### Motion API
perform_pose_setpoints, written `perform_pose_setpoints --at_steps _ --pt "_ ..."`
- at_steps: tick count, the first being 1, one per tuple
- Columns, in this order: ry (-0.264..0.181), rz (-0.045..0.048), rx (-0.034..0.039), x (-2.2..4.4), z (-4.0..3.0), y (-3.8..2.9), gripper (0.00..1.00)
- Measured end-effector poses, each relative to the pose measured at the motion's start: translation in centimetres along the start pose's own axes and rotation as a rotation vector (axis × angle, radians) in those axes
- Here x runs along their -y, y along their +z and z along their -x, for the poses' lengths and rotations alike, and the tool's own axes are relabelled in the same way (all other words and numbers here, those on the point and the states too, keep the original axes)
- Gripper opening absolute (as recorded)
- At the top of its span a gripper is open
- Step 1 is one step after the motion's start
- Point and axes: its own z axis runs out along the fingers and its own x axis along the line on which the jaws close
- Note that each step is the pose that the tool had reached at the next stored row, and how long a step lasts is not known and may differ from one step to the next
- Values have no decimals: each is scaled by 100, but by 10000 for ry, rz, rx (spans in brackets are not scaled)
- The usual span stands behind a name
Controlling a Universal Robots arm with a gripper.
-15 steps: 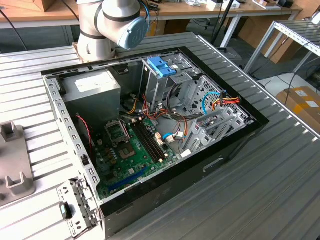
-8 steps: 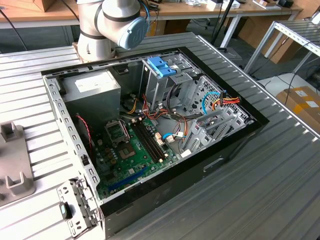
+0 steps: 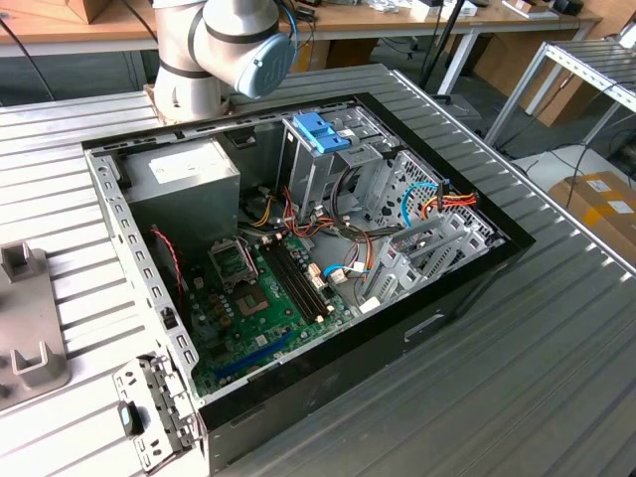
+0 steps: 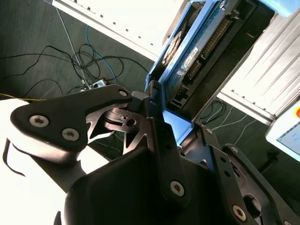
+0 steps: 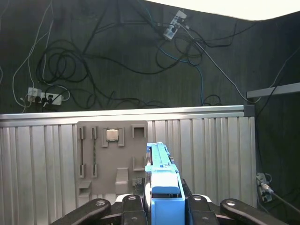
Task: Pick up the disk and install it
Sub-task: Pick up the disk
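My gripper is shut on the disk, which I see edge-on in the first wrist view with its light-blue carrier rail facing the camera. In the second wrist view the disk reaches away from the gripper, showing its circuit-board side, its connector and a blue rail. The disk hangs in the air above a ribbed metal table and touches nothing else. The exterior view holds the open computer case and the arm's base joint behind it.
A bare blue bracket sits on the drive cage inside the case, beside the grey power-supply box. Motherboard and loose cables fill the case floor. A grey fixture plate lies on the table; cables trail on the floor.
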Motion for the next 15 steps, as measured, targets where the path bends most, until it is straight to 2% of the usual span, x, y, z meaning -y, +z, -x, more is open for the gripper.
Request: perform_pose_setpoints --at_steps 7,15 --pt "1 0 -4 3 -74 -6 37" --pt "1 0 -4 5 -123 -11 37"
